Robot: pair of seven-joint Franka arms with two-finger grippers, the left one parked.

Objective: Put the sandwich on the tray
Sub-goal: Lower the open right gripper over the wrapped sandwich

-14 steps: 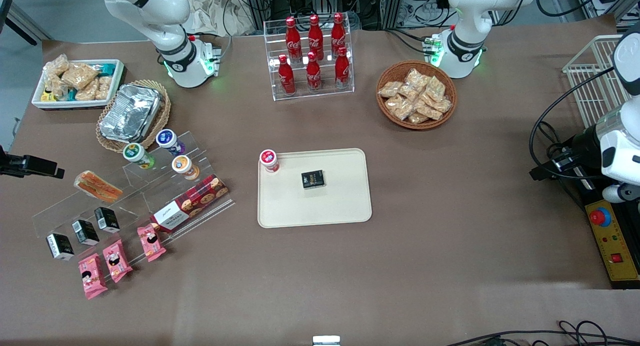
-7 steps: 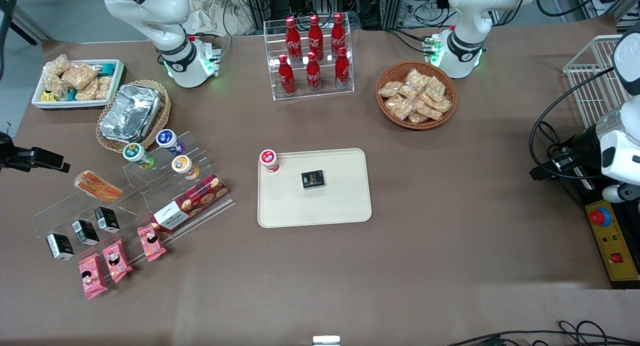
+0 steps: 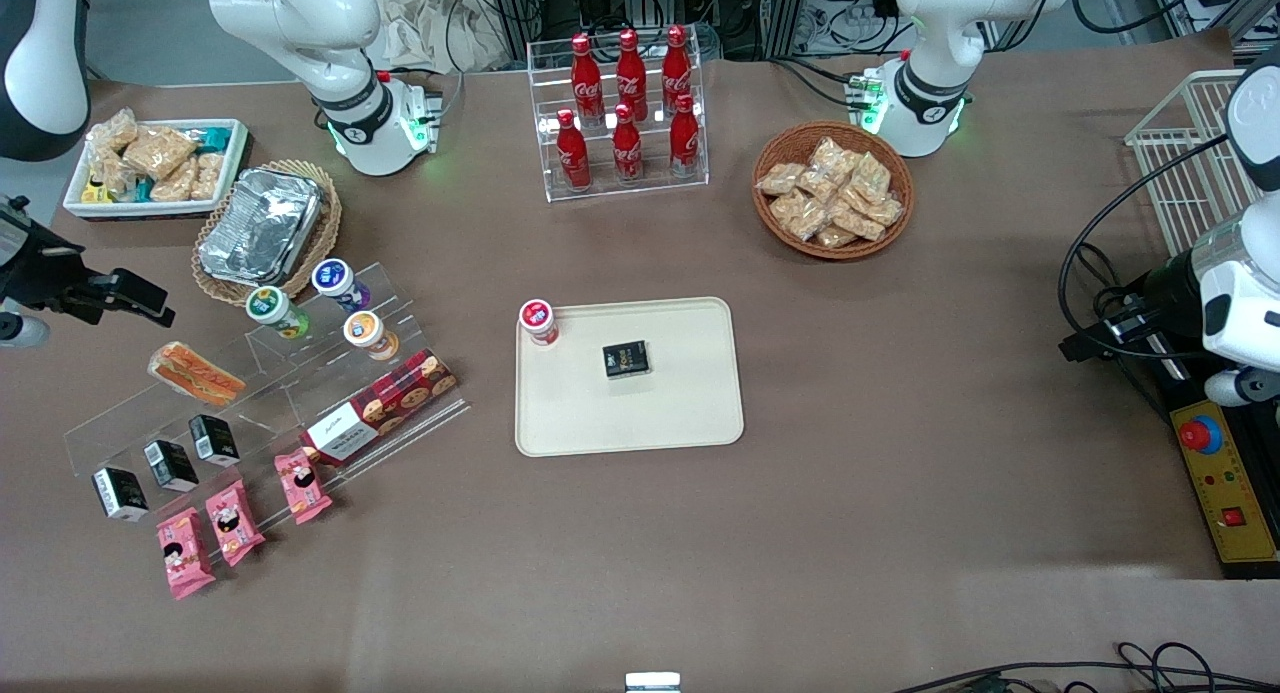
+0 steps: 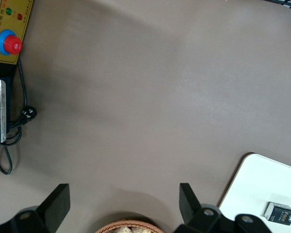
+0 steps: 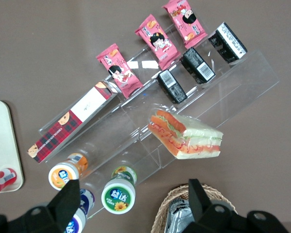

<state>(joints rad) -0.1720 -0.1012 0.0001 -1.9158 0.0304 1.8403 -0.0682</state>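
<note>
The sandwich [image 3: 195,373] [image 5: 186,136], a clear-wrapped wedge with orange and green filling, lies on the top step of a clear acrylic shelf [image 3: 270,393] at the working arm's end of the table. My gripper [image 3: 150,305] [image 5: 134,191] hangs open and empty above the table, a little farther from the front camera than the sandwich, over the green-capped bottle [image 5: 119,195]. It touches nothing. The cream tray [image 3: 680,413] [image 5: 1,141] [image 4: 262,177] lies flat at the table's middle, carrying a red-capped bottle [image 3: 538,321] and a small black box [image 3: 626,359].
The shelf also holds black boxes [image 3: 170,463], pink packets [image 3: 235,521], a cookie box [image 3: 380,405] and capped bottles [image 3: 365,333]. A foil container [image 3: 262,225] in a wicker basket and a white snack bin [image 3: 155,165] sit close by. A cola rack [image 3: 625,113] and snack basket [image 3: 832,191] stand farther back.
My gripper has moved in from the table's edge toward the shelf and the sandwich, and more of the arm now shows. Nothing on the table has moved.
</note>
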